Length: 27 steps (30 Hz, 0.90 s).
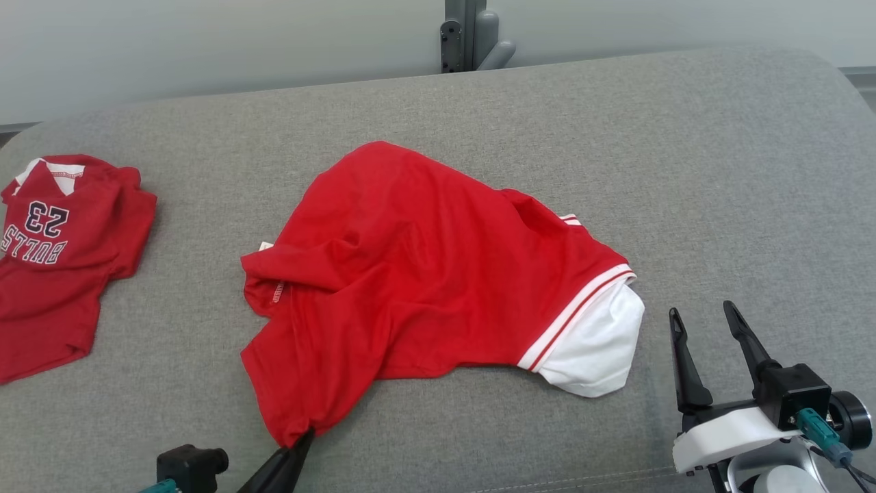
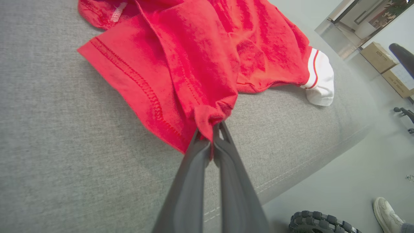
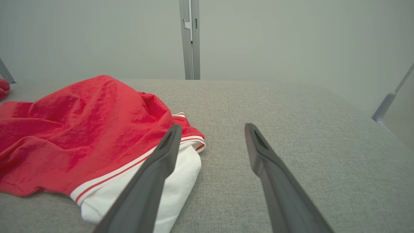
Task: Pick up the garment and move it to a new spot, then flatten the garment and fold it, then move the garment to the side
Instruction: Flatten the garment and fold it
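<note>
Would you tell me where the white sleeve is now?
In the head view, the white sleeve lies right of centre, beside the open right pincer.

My head camera looks forward and down on the grey cushion [image 1: 684, 171]. My left wrist camera sits close over the red garment [image 2: 200, 58]; my right looks low along the cushion. All three share that garment.

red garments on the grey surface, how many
2: a crumpled red shirt with a white sleeve at the middle; a red jersey printed 23 at the head view's left edge, cut off.
</note>
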Available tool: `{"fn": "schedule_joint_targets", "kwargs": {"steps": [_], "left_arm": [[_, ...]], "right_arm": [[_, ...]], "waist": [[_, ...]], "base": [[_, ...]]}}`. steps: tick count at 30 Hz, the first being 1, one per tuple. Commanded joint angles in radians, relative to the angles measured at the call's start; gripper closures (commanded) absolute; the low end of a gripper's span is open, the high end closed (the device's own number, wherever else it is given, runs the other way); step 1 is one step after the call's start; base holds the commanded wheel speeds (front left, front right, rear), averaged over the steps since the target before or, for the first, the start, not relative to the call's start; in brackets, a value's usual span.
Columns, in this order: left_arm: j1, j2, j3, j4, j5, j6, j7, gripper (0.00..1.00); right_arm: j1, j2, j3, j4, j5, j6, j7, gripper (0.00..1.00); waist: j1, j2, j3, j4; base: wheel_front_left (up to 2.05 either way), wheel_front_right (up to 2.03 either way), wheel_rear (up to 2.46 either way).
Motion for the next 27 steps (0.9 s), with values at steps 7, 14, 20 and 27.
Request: {"fn": "schedule_joint_targets", "kwargs": {"steps": [7,14,20,27], "left_arm": [[0.039,-0.005,0.077,0.081,0.034,-0.003,-0.003,1.0],[0.064,-0.017,0.157,0.125,0.038,-0.003,-0.003,1.0],[0.086,-0.036,0.197,0.12,0.016,-0.003,-0.003,0.0],[0.163,-0.105,0.464,0.041,0.155,-0.003,-0.003,0.0]], "right_arm": [[-0.008,-0.002,-0.002,-0.003,-0.013,0.0,-0.003,0.0],[-0.002,-0.002,0.002,0.003,-0.013,0.0,-0.003,0.0],[-0.006,-0.002,0.01,0.008,-0.013,0.0,-0.003,0.0],[0.006,-0.002,-0.024,-0.031,-0.022,0.0,-0.003,0.0]], "waist": [[0.0,0.0085,0.005,0.014],[0.0,0.0085,0.005,0.028],[0.0,0.0085,-0.003,0.029],[0.0,0.0085,-0.022,0.021]], "base": [[0.0,0.0,0.0],[0.0,0.0,0.0],[0.0,0.0,0.0],[0.0,0.0,0.0]]}}
